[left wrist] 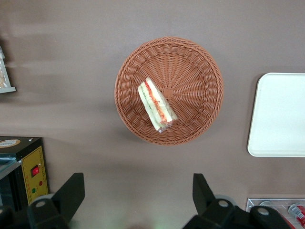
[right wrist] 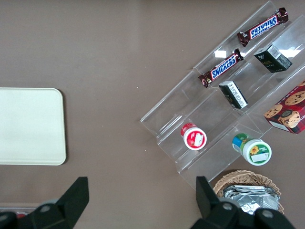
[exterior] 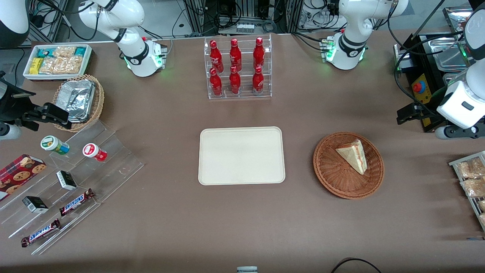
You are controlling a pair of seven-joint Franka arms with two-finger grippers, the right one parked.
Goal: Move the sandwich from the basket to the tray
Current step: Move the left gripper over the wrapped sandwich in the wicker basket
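One sandwich (exterior: 353, 155) lies on its side in the basket (exterior: 333, 178), which sits just beside the tray (exterior: 241, 155) toward the working arm's end of the table, a short carry once lifted. High above the basket, the gripper (left wrist: 138, 200) hangs with fingers spread wide and holding nothing, apparently lining up for a descent. Brown cloth covers the table (exterior: 242, 223), with a rack of red bottles (exterior: 237, 66) farther from the front camera than the tray.

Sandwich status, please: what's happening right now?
Gripper open, high above basket. Sandwich lying in basket, untouched. Tray bare. Nothing in the way.
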